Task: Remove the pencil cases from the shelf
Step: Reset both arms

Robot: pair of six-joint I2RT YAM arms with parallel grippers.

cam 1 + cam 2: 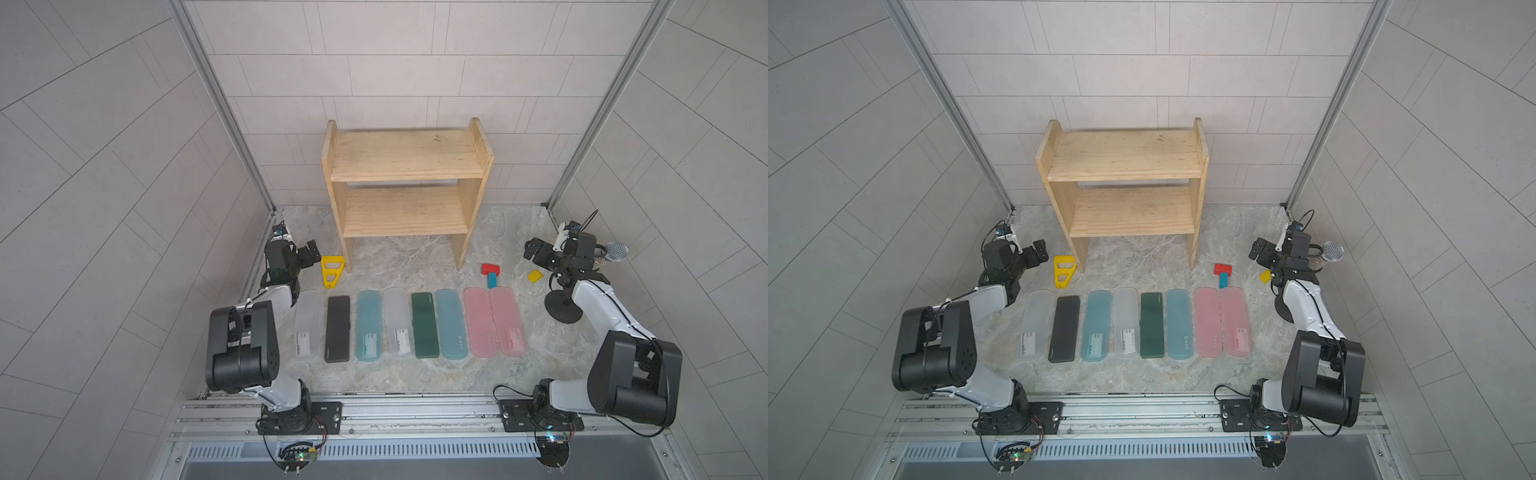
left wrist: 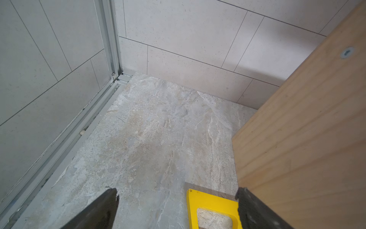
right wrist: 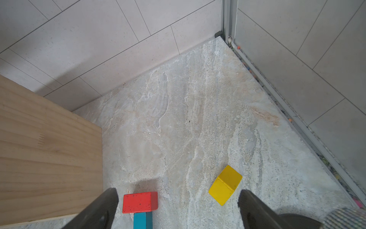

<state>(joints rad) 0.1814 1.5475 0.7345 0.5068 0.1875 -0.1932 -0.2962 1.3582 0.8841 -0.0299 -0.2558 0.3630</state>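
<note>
Pencil cases [image 1: 424, 324], all eight, lie in a row on the table [image 1: 399, 266] at six o'clock of the shelf [image 1: 405, 160], whose two tiers are bare, and the left gripper [image 1: 311, 252] at eight o'clock and the right gripper [image 1: 532, 252] at four, jaws apart and empty, still have cases to grasp.

pale grey tiled walls [image 1: 395, 62] enclose a marbled stone floor [image 1: 407, 266] — aluminium rails [image 1: 221, 104] at the corners.

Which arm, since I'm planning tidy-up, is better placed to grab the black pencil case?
Left. The black pencil case lies near that end of the row, close to the open left gripper; the right gripper sits beyond the pink cases.
</note>
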